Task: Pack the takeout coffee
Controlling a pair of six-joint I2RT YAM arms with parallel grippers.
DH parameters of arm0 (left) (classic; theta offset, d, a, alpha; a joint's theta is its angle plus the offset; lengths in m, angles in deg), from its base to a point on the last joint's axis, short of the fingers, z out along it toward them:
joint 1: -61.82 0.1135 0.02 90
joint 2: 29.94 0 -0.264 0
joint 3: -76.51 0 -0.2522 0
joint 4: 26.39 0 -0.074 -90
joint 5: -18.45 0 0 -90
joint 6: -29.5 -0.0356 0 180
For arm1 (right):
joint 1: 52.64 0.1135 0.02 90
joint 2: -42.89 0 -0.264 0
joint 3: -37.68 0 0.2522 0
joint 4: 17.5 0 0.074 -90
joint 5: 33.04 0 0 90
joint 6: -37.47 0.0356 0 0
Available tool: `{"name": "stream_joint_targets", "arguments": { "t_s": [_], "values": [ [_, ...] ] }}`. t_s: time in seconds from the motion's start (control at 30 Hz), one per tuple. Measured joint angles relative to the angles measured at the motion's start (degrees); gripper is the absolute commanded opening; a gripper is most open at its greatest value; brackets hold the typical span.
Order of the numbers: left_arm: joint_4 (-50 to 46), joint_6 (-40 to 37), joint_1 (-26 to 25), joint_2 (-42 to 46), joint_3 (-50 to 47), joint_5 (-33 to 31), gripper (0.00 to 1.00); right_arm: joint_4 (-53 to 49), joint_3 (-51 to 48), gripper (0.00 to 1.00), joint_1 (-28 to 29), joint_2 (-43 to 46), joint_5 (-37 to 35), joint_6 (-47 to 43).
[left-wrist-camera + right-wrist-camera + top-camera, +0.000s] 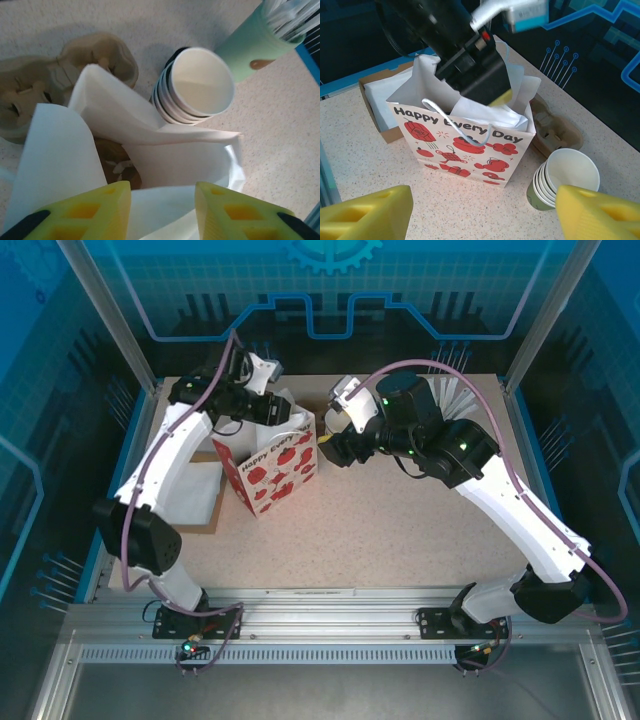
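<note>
- Nearest: wide-open, empty right gripper (485,202), just short of the lidless cup stack (565,180).
- Beyond: paper bag (465,150) upright, mouth open; left gripper (162,195) above it, fingers partly apart, nothing clearly clamped.
- Inside the bag: brown carrier (117,167).
- Cannot tell where the takeout coffee sits, nor how it lies to either gripper.
- Judged unfinished: coffee not yet seen packed.
</note>
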Motion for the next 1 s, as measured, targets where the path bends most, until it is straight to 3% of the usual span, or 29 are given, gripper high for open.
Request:
{"name": "stream_joint_targets", "arguments": {
  "t_s": [0.23,0.53,0.67,0.8,1.0],
  "values": [
    [-3.0,-0.4,-0.1,-3.5,0.2,-2.1,0.41,0.0,-0.9,0.77,0.0,0.0,0.0,0.0],
    [-2.3,-0.7,0.0,0.5,1.4,-2.5,0.65,0.0,-1.2,0.77,0.0,0.0,-1.6,0.0],
    [5.6,0.7,0.1,11.8,-5.8,-5.0,0.75,0.7,-4.0,0.78,0.0,1.7,-5.0,0.1],
    [16.7,3.3,1.1,28.1,-19.2,-10.8,0.94,2.7,-9.4,0.82,-0.4,5.1,-10.4,0.9],
    [29.7,10.5,7.5,49.4,-41.8,-23.5,0.97,7.4,-21.1,0.92,-6.0,11.7,-20.1,3.5]
  ]
}}
